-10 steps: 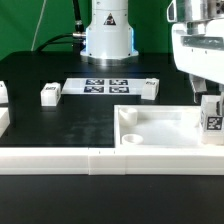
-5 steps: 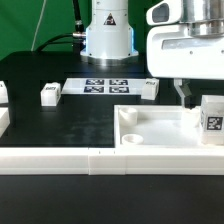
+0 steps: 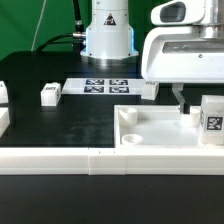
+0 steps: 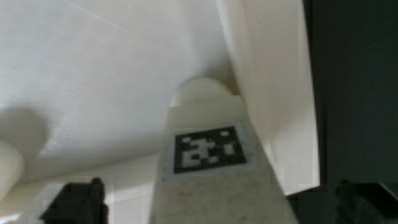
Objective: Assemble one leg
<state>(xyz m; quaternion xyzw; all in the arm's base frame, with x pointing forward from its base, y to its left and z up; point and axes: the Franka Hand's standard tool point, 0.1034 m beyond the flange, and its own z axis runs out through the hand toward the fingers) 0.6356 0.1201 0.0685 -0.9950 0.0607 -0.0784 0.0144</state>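
A leg (image 3: 211, 119), a white block with a black-and-white tag facing the camera, stands upright at the exterior view's right, on the large white tray-like piece (image 3: 150, 129). My gripper (image 3: 192, 102) hangs just above and beside it, open. In the wrist view the leg (image 4: 210, 150) rises between my two dark fingertips (image 4: 73, 203), which stand wide apart on either side with a gap to each. My gripper (image 4: 214, 208) holds nothing. Two more legs lie on the black table, one (image 3: 50, 93) to the left and one (image 3: 150, 88) behind the tray.
The marker board (image 3: 104, 86) lies in front of the robot base. A long white rail (image 3: 90, 161) runs along the table's front. Another white part (image 3: 3, 94) shows at the left edge.
My gripper has moved slightly down over the tray. The standing leg has stayed in place.
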